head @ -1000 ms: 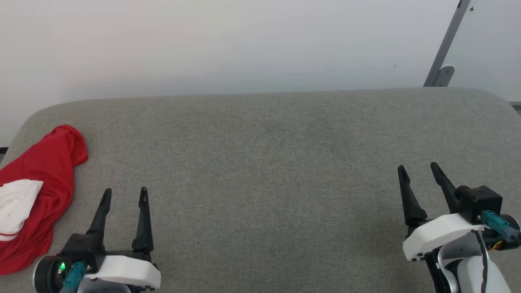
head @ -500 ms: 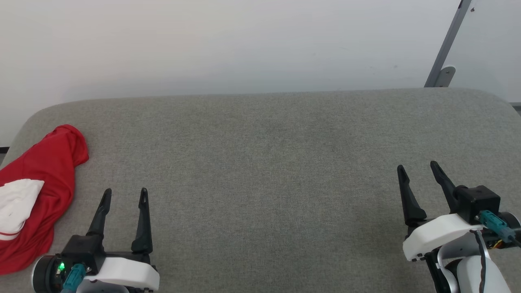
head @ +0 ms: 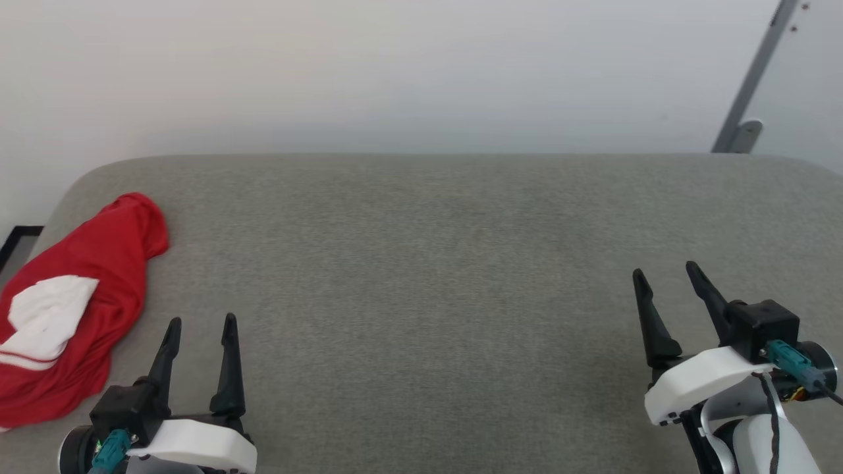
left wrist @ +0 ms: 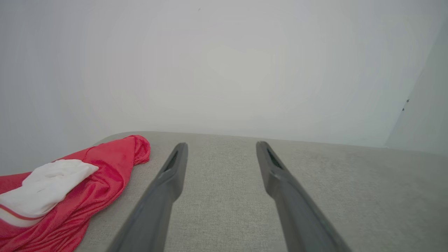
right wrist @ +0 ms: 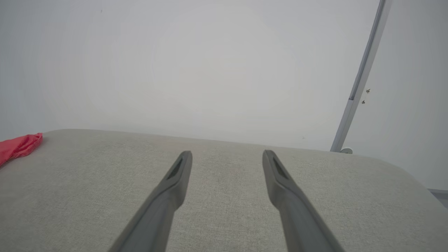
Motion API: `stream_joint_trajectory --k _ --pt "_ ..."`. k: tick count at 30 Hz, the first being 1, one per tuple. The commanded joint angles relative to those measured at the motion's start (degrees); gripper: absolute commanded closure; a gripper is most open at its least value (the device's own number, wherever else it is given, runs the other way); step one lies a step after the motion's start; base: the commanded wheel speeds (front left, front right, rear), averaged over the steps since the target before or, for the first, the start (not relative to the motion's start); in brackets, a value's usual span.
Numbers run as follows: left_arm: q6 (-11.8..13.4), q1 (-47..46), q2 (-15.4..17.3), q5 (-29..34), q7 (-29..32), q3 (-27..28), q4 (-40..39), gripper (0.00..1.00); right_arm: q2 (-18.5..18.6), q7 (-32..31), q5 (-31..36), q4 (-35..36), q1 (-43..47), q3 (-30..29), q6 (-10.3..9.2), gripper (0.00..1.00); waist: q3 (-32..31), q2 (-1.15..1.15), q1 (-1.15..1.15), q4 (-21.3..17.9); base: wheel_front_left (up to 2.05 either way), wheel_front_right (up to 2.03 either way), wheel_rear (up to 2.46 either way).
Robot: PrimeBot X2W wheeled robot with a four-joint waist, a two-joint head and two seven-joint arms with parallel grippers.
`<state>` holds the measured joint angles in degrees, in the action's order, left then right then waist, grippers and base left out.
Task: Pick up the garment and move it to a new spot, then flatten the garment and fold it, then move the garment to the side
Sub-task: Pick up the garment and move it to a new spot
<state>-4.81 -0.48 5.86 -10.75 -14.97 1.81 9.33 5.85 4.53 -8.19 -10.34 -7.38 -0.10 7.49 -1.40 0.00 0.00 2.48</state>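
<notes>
The garment [head: 99, 276], a red shirt with a white sleeve showing, lies crumpled at the far left of the grey padded surface [head: 421, 263]. The left wrist view has the garment [left wrist: 105, 175] at its lower left, and a red corner of the garment [right wrist: 19, 147] shows at the left edge of the right wrist view. My left gripper [head: 201, 324] stands open at the lower left, just right of the garment and apart from it. At the lower right my right gripper [head: 665, 273] is open too, far from the cloth. Nothing is between either pair of fingers.
A pale wall rises behind the surface. A grey metal post [head: 751, 92] leans at the back right. The surface has rounded corners, and its left edge runs close beside the garment. A dark floor marking [head: 16, 240] shows past the left edge.
The whole head picture has shifted right and tilted slightly, its right side lower, so the camera has turned left. The garment lies as before. Both grippers stay open and hold roughly the same places.
</notes>
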Motion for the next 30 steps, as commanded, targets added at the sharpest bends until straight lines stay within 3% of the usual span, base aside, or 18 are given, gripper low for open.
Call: stream_joint_trajectory --k 1,9,24,30 --pt "-0.3 -0.42 0.19 -0.36 -0.31 0.28 0.38 0.0 0.26 -0.17 -0.38 0.29 0.52 0.41 0.0 0.0 -0.24 0.0 0.0 0.84 0.0 0.0 0.0" --pt "0.26 -0.48 0.75 -1.22 -0.26 1.15 2.4 0.0 1.16 -1.25 -1.63 0.34 0.52 3.8 0.0 0.0 -1.2 0.0 0.0 6.01 0.0 0.0 0.0" --pt "3.98 0.76 0.91 -3.33 3.33 3.71 -0.06 0.0 2.31 -2.28 -4.54 -0.4 -1.18 10.38 0.0 0.0 -1.72 0.0 0.0 18.56 0.0 0.0 0.0" --pt "4.87 0.61 0.79 -3.88 4.39 3.89 -0.86 0.0 2.61 -2.37 -5.65 -0.44 -1.6 12.25 0.0 0.0 -1.42 0.0 0.0 21.86 0.0 0.0 0.0"
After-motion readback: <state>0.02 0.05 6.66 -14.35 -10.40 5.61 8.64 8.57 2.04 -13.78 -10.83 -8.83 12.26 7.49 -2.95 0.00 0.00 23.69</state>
